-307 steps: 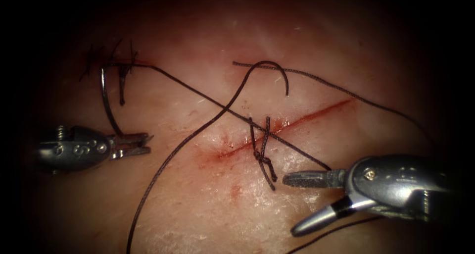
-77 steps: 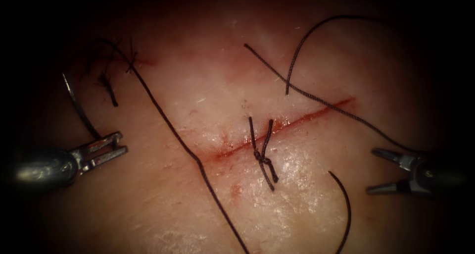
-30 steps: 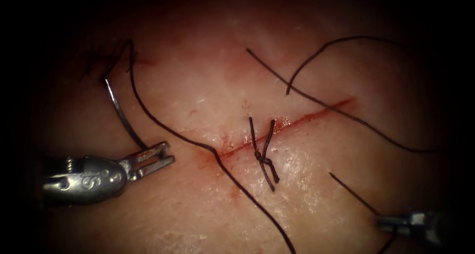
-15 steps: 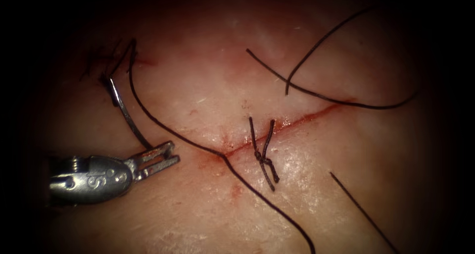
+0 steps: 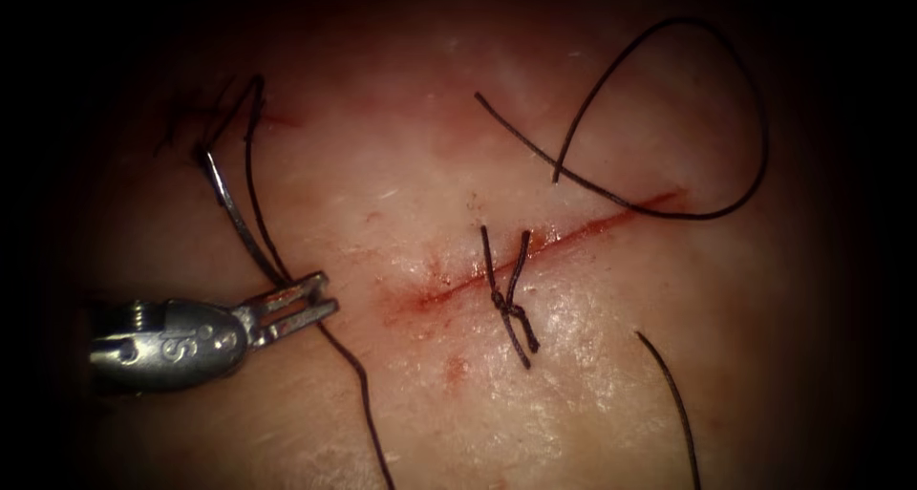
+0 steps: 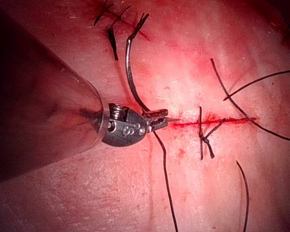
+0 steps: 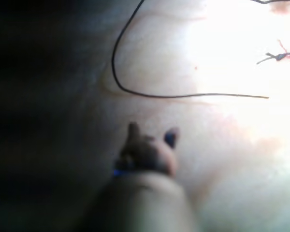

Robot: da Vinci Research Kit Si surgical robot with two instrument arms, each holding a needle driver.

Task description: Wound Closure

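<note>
My left tool (image 5: 320, 294) is shut on the curved needle (image 5: 234, 218) near its pointed end, left of the cut (image 5: 573, 232). The needle arcs up and left over the tissue (image 5: 401, 165) and is not in it. In the left wrist view the left tool (image 6: 159, 117) holds the needle (image 6: 129, 77) with its tip just short of the cut's left end. The thread (image 5: 253, 184) leaves the needle's far end, runs down past the jaws and off the lower edge. One tied stitch (image 5: 508, 304) crosses the cut. My right tool (image 7: 152, 131) hangs open over the tissue, holding nothing.
Older stitches with cut ends (image 5: 196, 117) sit at the upper left. A loose loop of thread (image 5: 755, 117) lies over the cut's right end. Another strand (image 5: 673, 394) runs off at the lower right.
The right tool has let go of the thread and drawn out of the endoscope view at the lower right. The long strand swung left, off the cut. The right-hand loop has curled up.
</note>
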